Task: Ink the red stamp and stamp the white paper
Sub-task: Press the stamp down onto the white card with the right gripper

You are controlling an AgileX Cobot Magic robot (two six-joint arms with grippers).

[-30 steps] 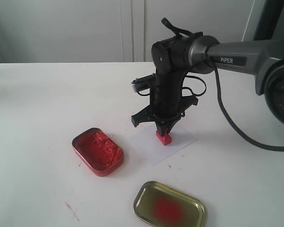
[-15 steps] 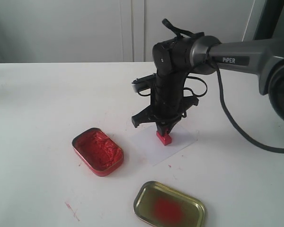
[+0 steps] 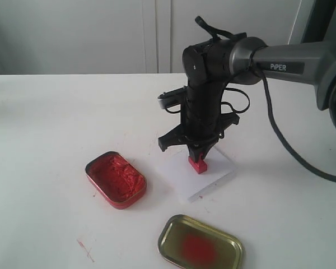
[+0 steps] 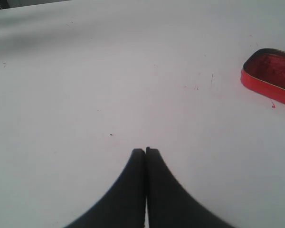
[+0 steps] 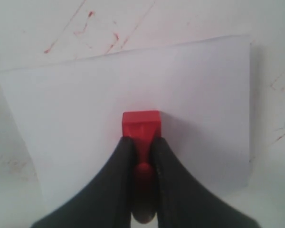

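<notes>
From my station I see the right gripper (image 3: pixel 197 156) pointing straight down over the table (image 3: pixel 45 129), its two dark fingers clamped on the short handle of the red stamp (image 3: pixel 197 165). The stamp's square base sits against the white paper (image 3: pixel 213 174), roughly at the sheet's middle. In the right wrist view the handle is pinched between the fingertips and the base shows just beyond them. The paper lies right of centre on the table; a dark shadow runs under its near edge, so that edge may be slightly off the surface, though I cannot say for sure. To the paper's left, well apart, is the open red tin (image 3: pixel 115 179) full of red paste, and nearer the camera the gold lid (image 3: pixel 200 244) lies with a red smear in its middle. A few red streaks (image 3: pixel 85 249) mark the tabletop. The left gripper (image 4: pixel 146 152) hangs over bare table with its jaws pressed together, holding nothing.
</notes>
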